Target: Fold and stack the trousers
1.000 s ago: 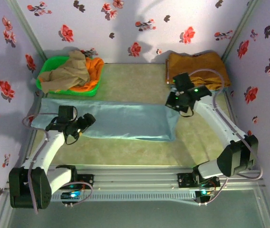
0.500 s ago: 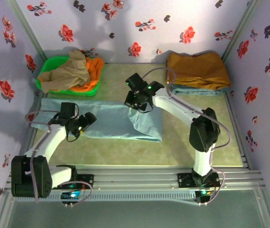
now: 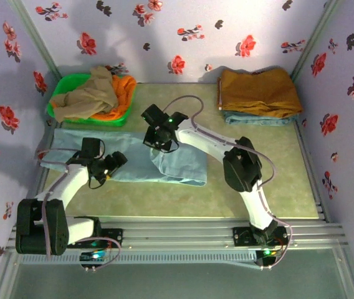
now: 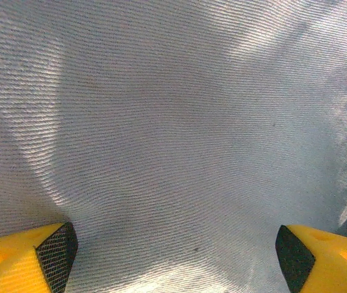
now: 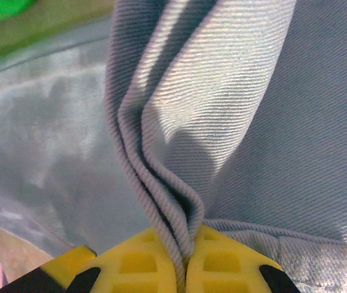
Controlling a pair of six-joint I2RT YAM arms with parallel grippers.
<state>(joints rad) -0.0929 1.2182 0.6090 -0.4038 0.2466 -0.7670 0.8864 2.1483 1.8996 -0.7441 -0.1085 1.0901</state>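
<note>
Pinches a fold of the pale blue trousers (image 3: 177, 167) in the tightly closed right gripper (image 5: 186, 247) at the middle of the table (image 3: 264, 180), right end doubled over; holds the left gripper (image 4: 173, 253) spread wide over the cloth, grasping nothing.

At my far left a bright green plastic basket (image 3: 68, 84) holds a crumpled beige-khaki garment (image 3: 93, 93) over an orange cloth (image 3: 124, 90), and at far right I see a folded mustard-brown garment (image 3: 258, 90).

The trousers (image 4: 173, 134) are matt twill cloth, finely ribbed; the right hand (image 5: 187, 244) is smooth yellow plastic.
</note>
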